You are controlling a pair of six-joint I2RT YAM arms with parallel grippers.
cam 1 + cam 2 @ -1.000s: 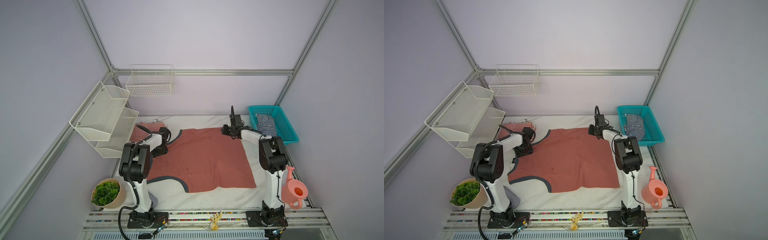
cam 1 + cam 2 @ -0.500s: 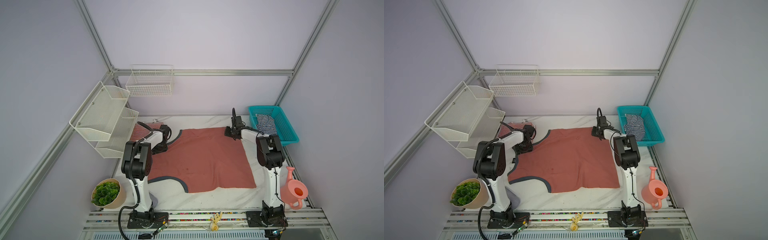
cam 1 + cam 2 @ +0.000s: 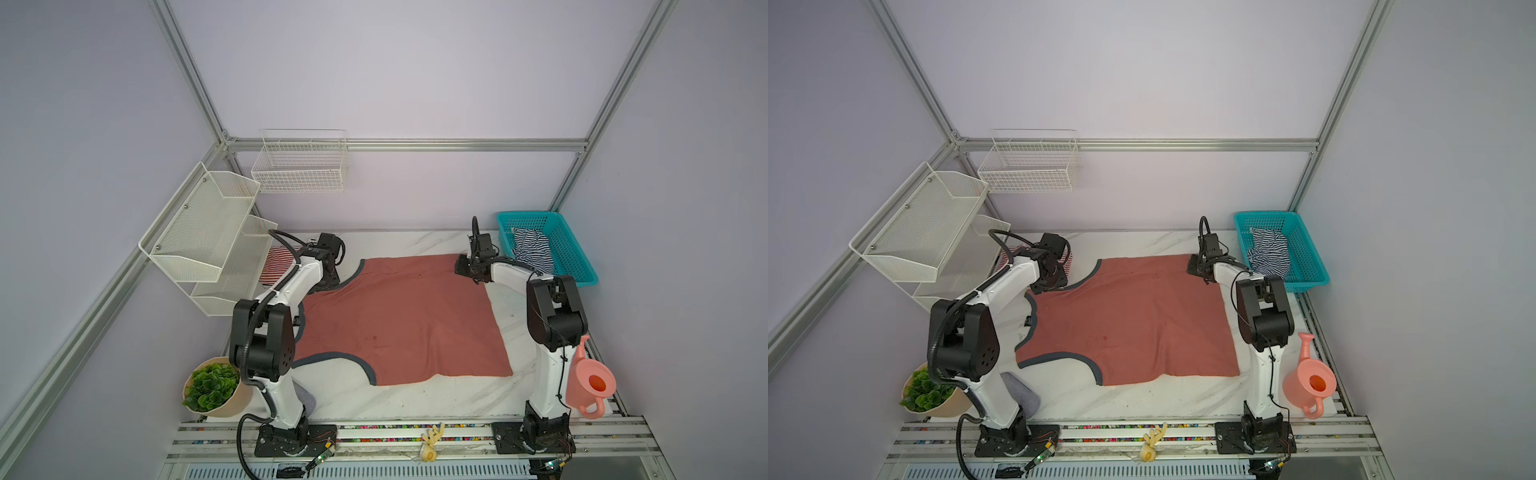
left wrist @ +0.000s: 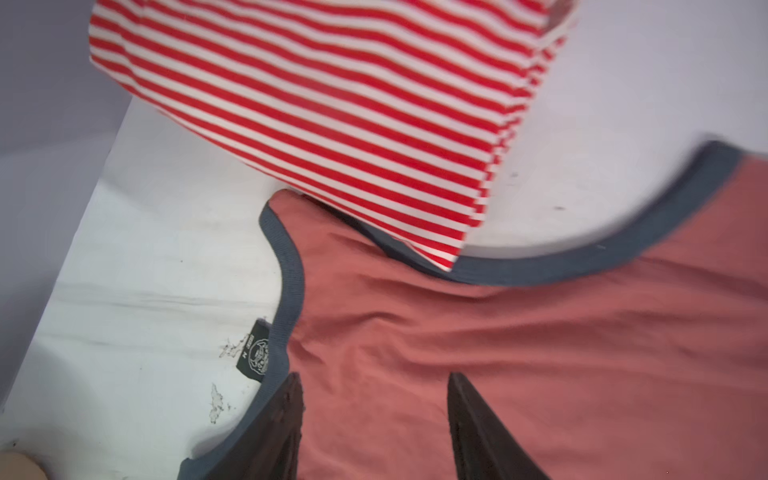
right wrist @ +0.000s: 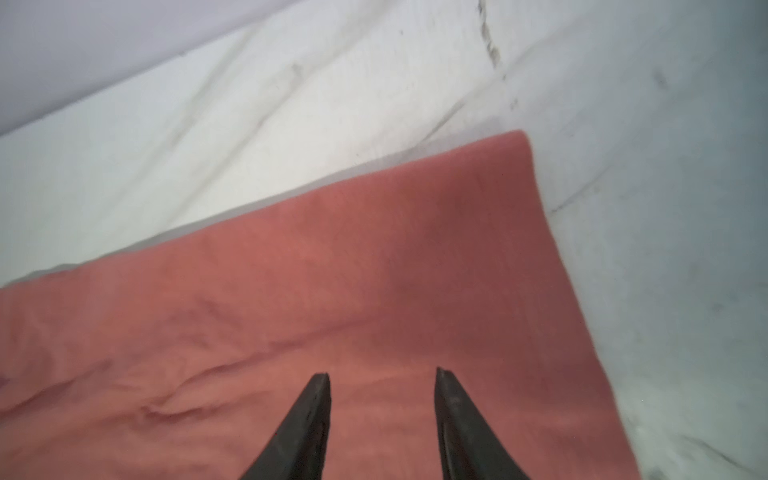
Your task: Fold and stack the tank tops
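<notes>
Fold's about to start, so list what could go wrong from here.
1. The red-striped top overlaps the salmon top's strap. Lifting that strap with the left gripper, open over the cloth nearby, could drag the striped one askew.
2. The right gripper hangs open inboard of the hem corner, gripping nothing. Closing there may bunch the cloth or catch only one layer, skewing the fold.

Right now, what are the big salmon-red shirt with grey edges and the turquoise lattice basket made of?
The salmon-red shirt with grey edges looks like soft matte knit cloth, probably cotton: it lies limp with small wrinkles, and its trim looks ribbed. The turquoise lattice basket looks like moulded plastic: stiff, evenly coloured, with a regular grid of holes.
</notes>
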